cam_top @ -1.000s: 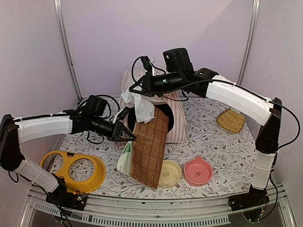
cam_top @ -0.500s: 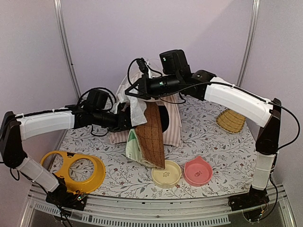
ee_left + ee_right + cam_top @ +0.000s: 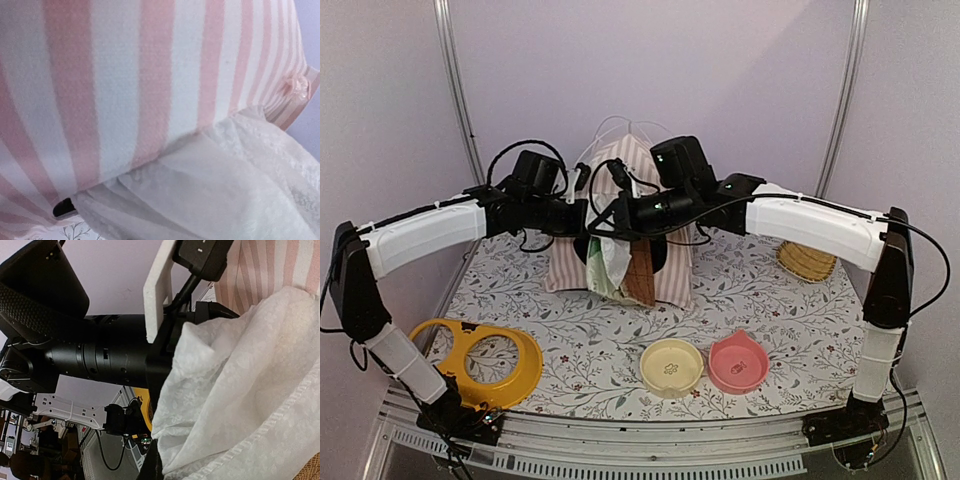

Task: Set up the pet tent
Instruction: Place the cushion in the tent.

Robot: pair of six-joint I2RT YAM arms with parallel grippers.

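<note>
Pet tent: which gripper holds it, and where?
The right gripper pinches the brown mat's white cloth, not the pet tent; the left gripper's hold cannot be told.

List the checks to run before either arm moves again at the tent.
1. Pet tent standing: ok, upright at the back of the table.
2. Entrance clear: not ok, the brown mat and its white cloth hang across it.
3. Right hand grip: ok, shut with the mat's white cloth bunched at it.
4. Left hand grip: cannot tell; shut, pressed close to striped fabric, fingers hidden.
5. Cream bowl and pink bowl clear of the arms: ok.
</note>
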